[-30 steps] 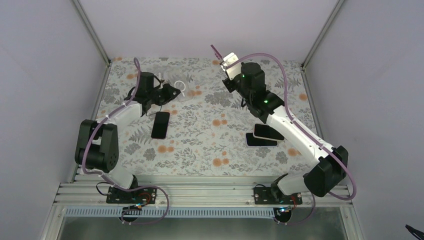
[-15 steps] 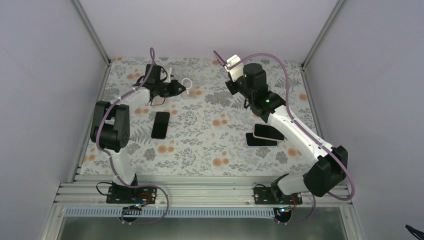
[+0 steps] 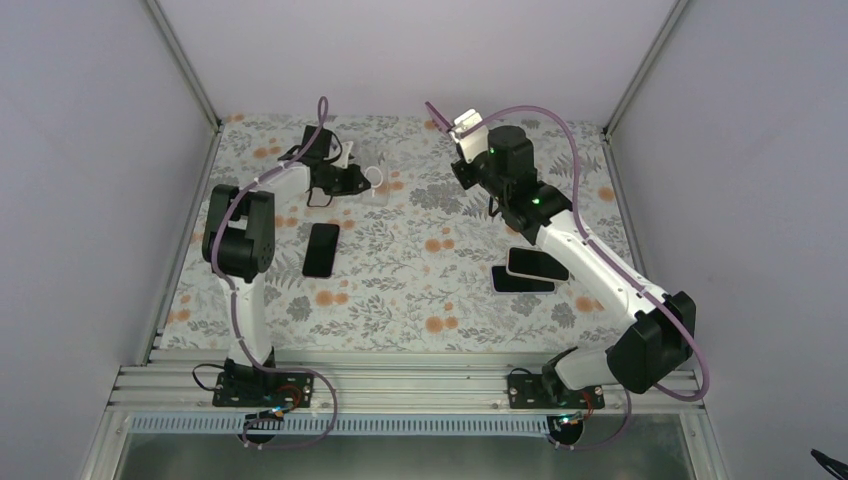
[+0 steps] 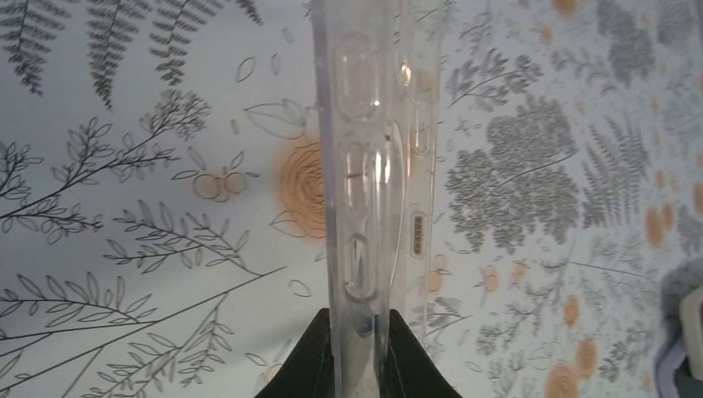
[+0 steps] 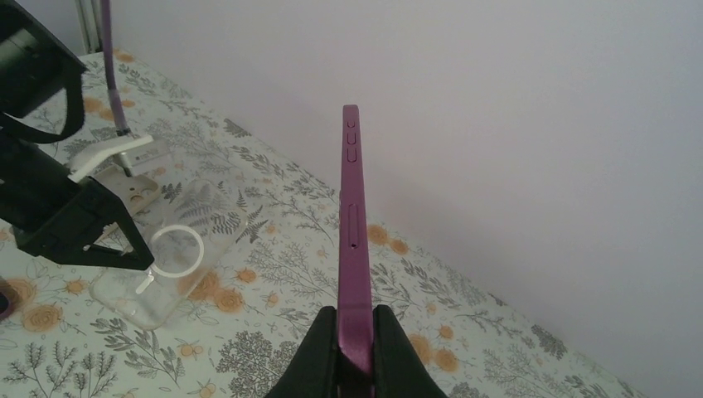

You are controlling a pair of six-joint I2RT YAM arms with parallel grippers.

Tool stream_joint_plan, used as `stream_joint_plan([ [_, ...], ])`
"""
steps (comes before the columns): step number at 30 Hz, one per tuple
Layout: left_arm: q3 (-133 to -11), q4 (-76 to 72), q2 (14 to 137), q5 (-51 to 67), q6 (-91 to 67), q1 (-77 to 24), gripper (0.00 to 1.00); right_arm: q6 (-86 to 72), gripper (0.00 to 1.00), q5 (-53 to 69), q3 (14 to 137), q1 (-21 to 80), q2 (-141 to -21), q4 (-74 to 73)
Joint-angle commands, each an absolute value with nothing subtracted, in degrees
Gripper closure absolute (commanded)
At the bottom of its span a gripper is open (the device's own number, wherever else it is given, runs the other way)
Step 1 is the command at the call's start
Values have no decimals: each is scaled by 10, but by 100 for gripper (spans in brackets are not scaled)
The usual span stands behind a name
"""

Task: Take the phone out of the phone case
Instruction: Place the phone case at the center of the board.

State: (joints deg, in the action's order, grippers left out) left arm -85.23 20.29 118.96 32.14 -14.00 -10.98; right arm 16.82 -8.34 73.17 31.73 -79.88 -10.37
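Pale lilac walls close in a table with a grey floral cloth [image 3: 420, 300] printed with orange flowers. Seen from above, the left gripper [image 3: 358, 180] is at the far side of the table. It is closed on the edge of a clear plastic phone case [image 3: 378, 184] with a white ring on its back, and the case sticks out to the right of the jaws. The right gripper [image 3: 448, 128] is raised, and its jaws clamp a slim purple phone [image 3: 434, 108] that points away from them toward the back wall. Phone and case are well apart. A black phone [image 3: 321, 249] lies flat near the left arm, and two stacked phones [image 3: 525, 273] lie under the right arm.

From the left wrist, the black fingertips [image 4: 308, 366] pinch the case [image 4: 365, 166] by its side wall. It runs straight ahead from the jaws, and the cloth pattern shows through it.

From the right wrist, the right gripper [image 5: 355, 352] holds the purple phone [image 5: 352, 224] on edge, rising straight out of the jaws. To the left of these jaws and lower, the left gripper [image 5: 83, 236] holds the case [image 5: 166, 274] low at the cloth; whether it touches I cannot tell.
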Motion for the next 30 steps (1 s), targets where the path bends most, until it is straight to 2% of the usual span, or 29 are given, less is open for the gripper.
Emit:
stream_joint_plan([
  [1,-890,250,1215,297,-106,-107,98,156,96,-77,731,312,-787,-69],
  [21,-953,317,1283,144,-82,-110,97,163,96,-68,730,312,-799,-67],
  [26,-960,326,1291,112,-80,-113,90,161,96,-65,735,312,-804,-68],
  [30,-959,326,1295,107,-79,-116,89,162,96,-64,736,312,-805,-69],
])
